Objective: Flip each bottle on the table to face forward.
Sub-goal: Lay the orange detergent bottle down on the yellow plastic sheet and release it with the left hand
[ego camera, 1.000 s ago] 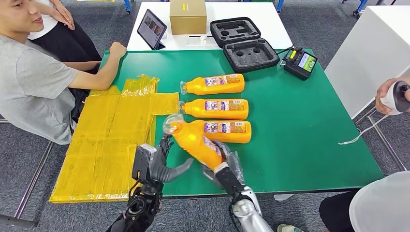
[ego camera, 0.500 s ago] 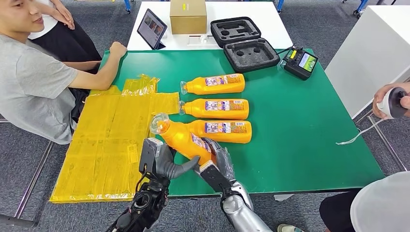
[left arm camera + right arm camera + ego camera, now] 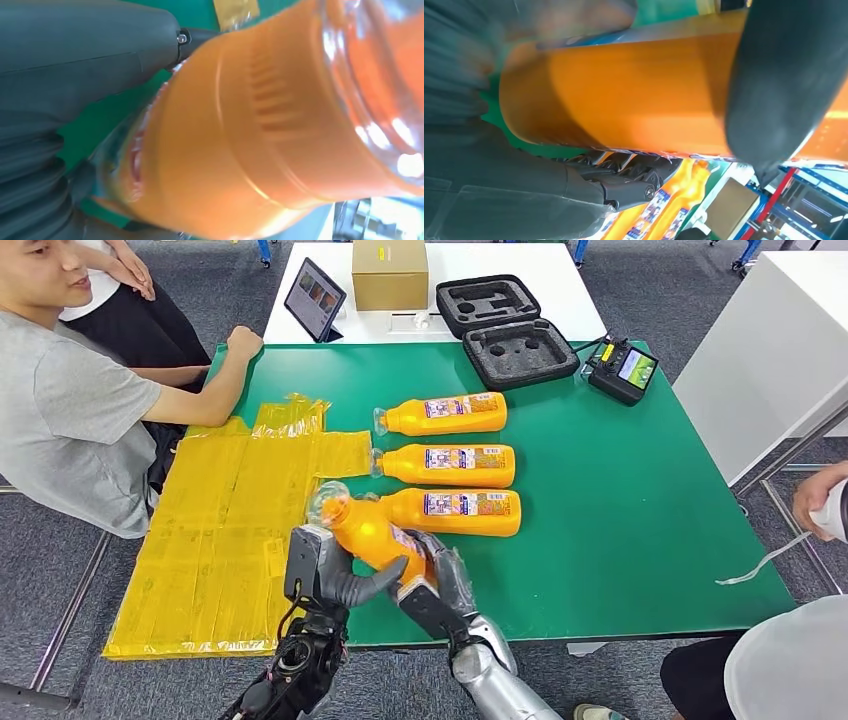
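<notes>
My right hand holds one orange bottle [image 3: 372, 534] with a clear cap, tilted above the table's near edge, cap up and to the left. My left hand [image 3: 322, 577] is open beside it on the left with its thumb under the body. My right hand [image 3: 436, 584] grips its base end. Close up, the bottle [image 3: 260, 130] shows against the left thumb, and its body [image 3: 624, 95] lies across the right palm under the dark thumb. Three more orange bottles lie on their sides with labels up: one far [image 3: 443, 414], one in the middle [image 3: 448, 465], one near [image 3: 462, 511].
The green table [image 3: 620, 510] has yellow plastic bags [image 3: 235, 520] on its left part. An open black foam case [image 3: 503, 332], a controller [image 3: 621, 369], a tablet [image 3: 314, 301] and a cardboard box [image 3: 388, 274] stand at the back. A person [image 3: 70, 400] sits at the left; another person's hand [image 3: 822, 502] is at right.
My right hand carried the held bottle leftward and nearer to me, cap swinging left. The person's hand at right dropped lower with its white object.
</notes>
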